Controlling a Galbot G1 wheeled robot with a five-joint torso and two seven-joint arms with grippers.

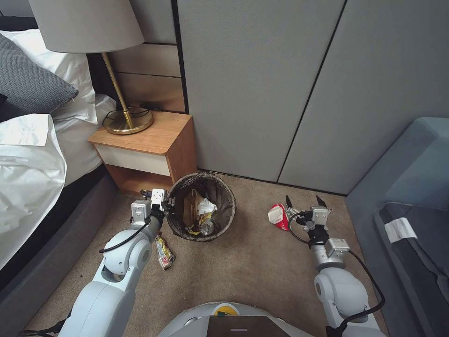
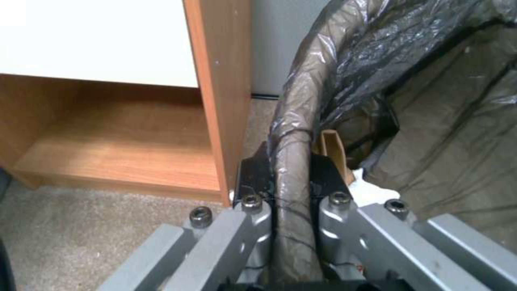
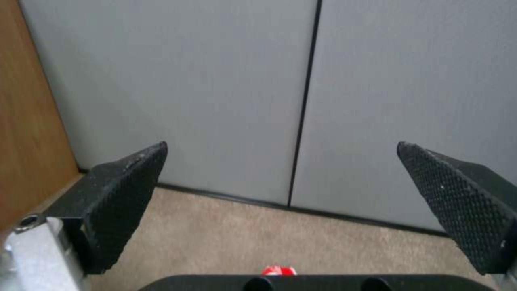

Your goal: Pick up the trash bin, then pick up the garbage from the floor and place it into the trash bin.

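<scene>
While the left gripper (image 2: 291, 178) is clamped on the bag-lined rim of the trash bin (image 1: 202, 206) by the nightstand (image 1: 145, 145), the wide-open, empty right gripper (image 1: 306, 202) hovers beside a red-and-white packet (image 1: 279, 216), so I'd guess grabbing that's next.

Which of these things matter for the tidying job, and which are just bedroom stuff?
Part of the job:
- trash bin, its rim pinched by the left claw
- red-and-white packet by the open right claw
- snack wrapper on the carpet

Just there:
- nightstand
- lamp
- bed
</scene>
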